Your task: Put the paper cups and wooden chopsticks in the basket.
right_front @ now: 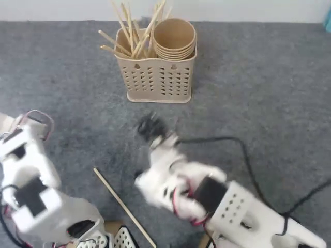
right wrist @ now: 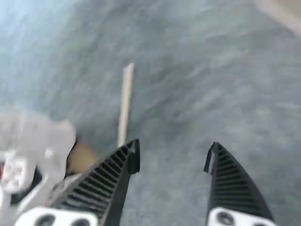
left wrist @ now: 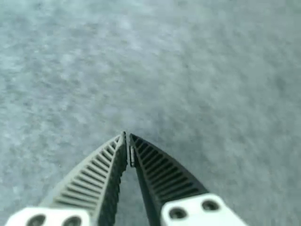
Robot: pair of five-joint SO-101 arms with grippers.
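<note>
A beige slotted basket (right_front: 158, 77) stands at the back of the grey cloth. It holds several wooden chopsticks (right_front: 135, 32) and a stack of paper cups (right_front: 174, 39). One more chopstick (right_front: 124, 206) lies on the cloth near the front, between the two arms; the right wrist view shows this chopstick (right wrist: 125, 103) just beyond the fingertips. My right gripper (right wrist: 172, 157) is open over the cloth, and in the high view it (right_front: 151, 128) sits in front of the basket, blurred. My left gripper (left wrist: 127, 137) is shut with nothing in it, over bare cloth.
The left arm's white body (right_front: 31, 181) fills the front left corner. A black cable (right_front: 243, 150) runs across the cloth from the right arm toward the right. A pale wall edge runs along the back of the cloth.
</note>
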